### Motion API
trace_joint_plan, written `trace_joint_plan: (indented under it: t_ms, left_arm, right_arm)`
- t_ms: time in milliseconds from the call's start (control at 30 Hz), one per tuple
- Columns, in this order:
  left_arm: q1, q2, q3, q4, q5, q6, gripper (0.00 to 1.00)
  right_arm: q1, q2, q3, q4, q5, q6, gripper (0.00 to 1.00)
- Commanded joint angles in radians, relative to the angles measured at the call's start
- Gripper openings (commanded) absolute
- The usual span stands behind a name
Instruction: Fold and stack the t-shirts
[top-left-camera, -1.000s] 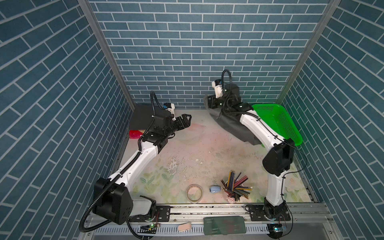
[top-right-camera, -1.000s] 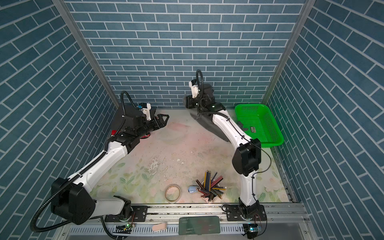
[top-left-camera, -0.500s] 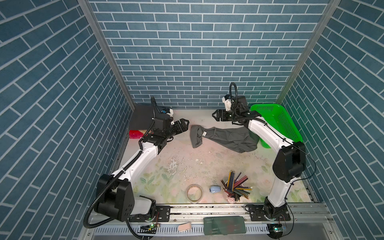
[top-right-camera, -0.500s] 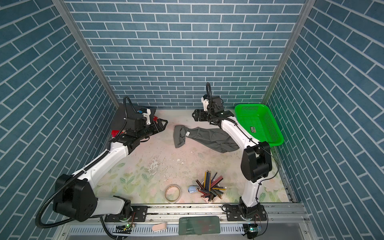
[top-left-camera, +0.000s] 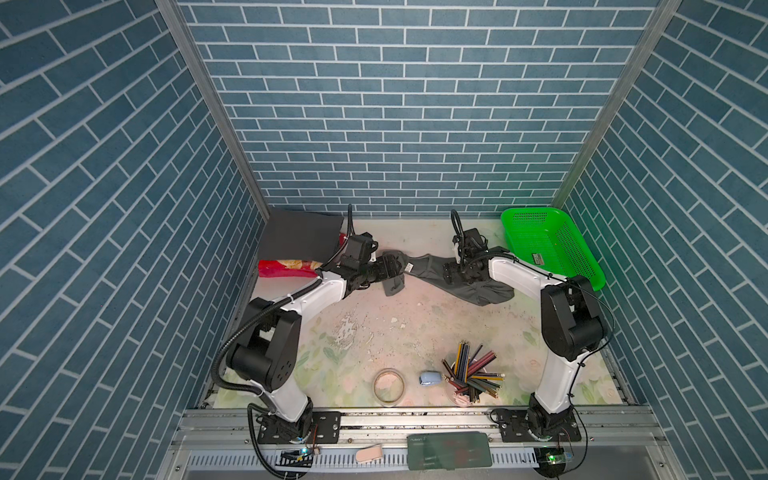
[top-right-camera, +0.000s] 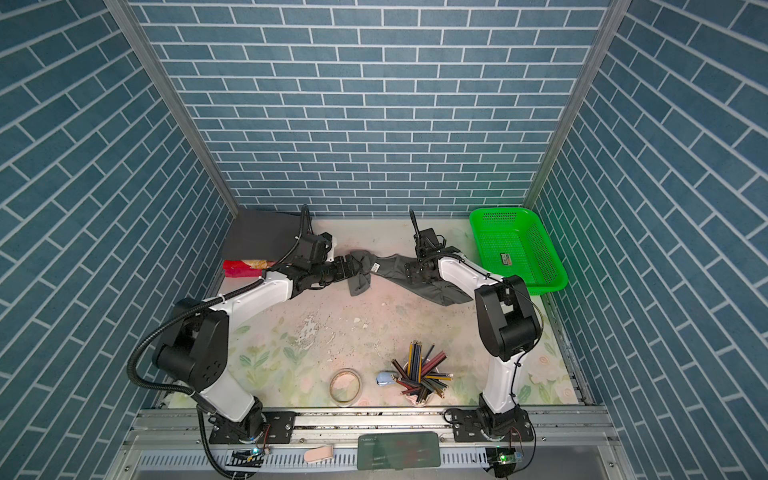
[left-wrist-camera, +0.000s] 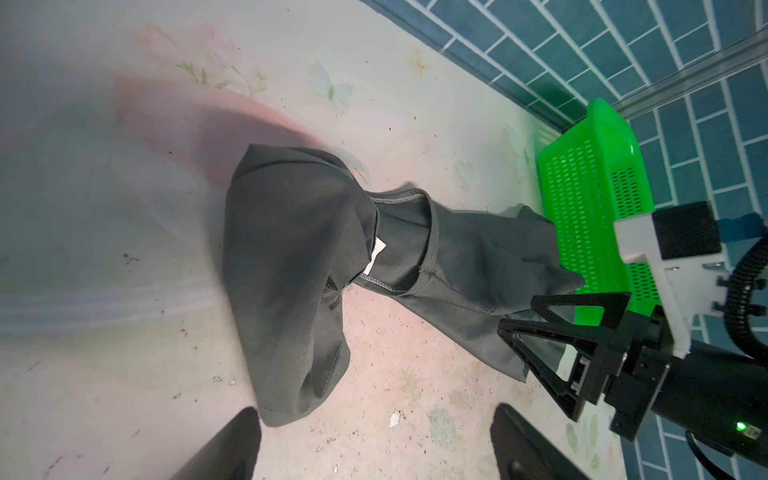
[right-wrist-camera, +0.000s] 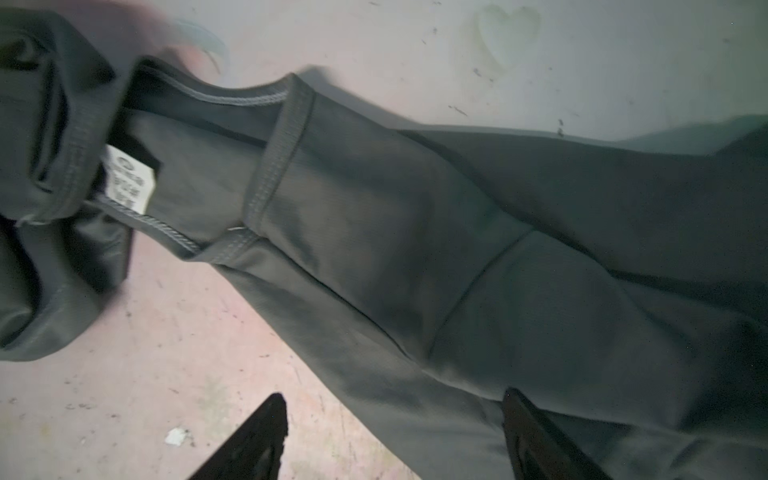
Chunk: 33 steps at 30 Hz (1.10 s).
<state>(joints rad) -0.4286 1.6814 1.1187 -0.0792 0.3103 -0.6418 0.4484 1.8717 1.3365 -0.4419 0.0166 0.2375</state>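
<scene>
In both top views you can count two shirts. The grey shirt (top-left-camera: 424, 268) lies rumpled in one long strip across the upper middle of the frame, on the table (top-left-camera: 374, 316). The dark shirt (top-left-camera: 299, 237) sits folded flat in the table's upper left corner, with one red bag (top-left-camera: 286, 268) just below it. Your two arms meet the grey strip from either side. The left gripper (top-left-camera: 388, 268) is at its bunched left end, and the right gripper (top-left-camera: 451, 276) is over its middle, toward the right end. One green basket (top-left-camera: 528, 212) stands at the upper right with no shirt in it. Near the lower edge you have one roll of tape (top-left-camera: 388, 385), one small blue thing (top-left-camera: 429, 378) and one cup of pencils (top-left-camera: 471, 370). In the left wrist view, the left gripper (left-wrist-camera: 374, 451) has its two fingers (left-wrist-camera: 232, 449) spread wide with bare table between them. The bunched end of the grey shirt (left-wrist-camera: 291, 270) stops just beside one finger. The same view shows the right gripper (left-wrist-camera: 517, 313) over the cloth with its jaws parted, and the basket (left-wrist-camera: 594, 199) behind it. In the right wrist view, the right gripper (right-wrist-camera: 395, 436) also has both fingers (right-wrist-camera: 257, 444) wide apart and pinches nothing. The grey shirt (right-wrist-camera: 415, 228) lies flat on the table under it, with one white label (right-wrist-camera: 129, 178) showing at the collar.
</scene>
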Motion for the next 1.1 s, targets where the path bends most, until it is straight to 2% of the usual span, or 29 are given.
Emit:
trace_joint_plan:
  t_ms: [0,133,267,467,567,667,867,900,933,1067]
  left_arm:
    - [-0.03,0.011,0.048,-0.048,-0.02,0.04,0.89]
    - [-0.048,0.04,0.072,-0.055,-0.024,0.04,0.89]
    - [-0.068,0.065,0.099,-0.051,-0.027,0.036,0.89]
    - [-0.103,0.093,0.138,-0.064,-0.03,0.033,0.89]
    - [-0.111,0.095,0.136,-0.065,-0.031,0.026,0.89]
    - [-0.111,0.089,0.131,-0.073,-0.028,0.018,0.89]
    - [-0.11,0.055,0.114,-0.083,-0.045,0.029,0.89]
    - [-0.11,0.053,0.121,-0.088,-0.046,0.036,0.89]
    - [-0.109,0.051,0.128,-0.092,-0.046,0.04,0.89]
    - [-0.103,0.021,0.153,-0.073,-0.034,0.05,0.89]
  right_arm:
    - [-0.035,-0.054,-0.063,-0.016,0.066,0.023,0.83]
    - [-0.07,-0.129,-0.148,-0.017,0.121,0.049,0.84]
    - [-0.105,-0.184,-0.219,0.003,0.124,0.06,0.86]
    - [-0.141,-0.191,-0.272,0.075,0.047,0.091,0.83]
    - [-0.146,-0.154,-0.266,0.131,-0.002,0.109,0.77]
    - [-0.145,-0.104,-0.233,0.15,-0.041,0.126,0.65]
    - [-0.105,-0.136,-0.162,0.124,0.012,0.115,0.1]
    - [-0.087,-0.15,-0.133,0.104,0.03,0.1,0.04]
    - [-0.065,-0.162,-0.094,0.079,0.057,0.081,0.0]
    - [0.007,-0.198,0.093,-0.01,0.101,0.019,0.0]
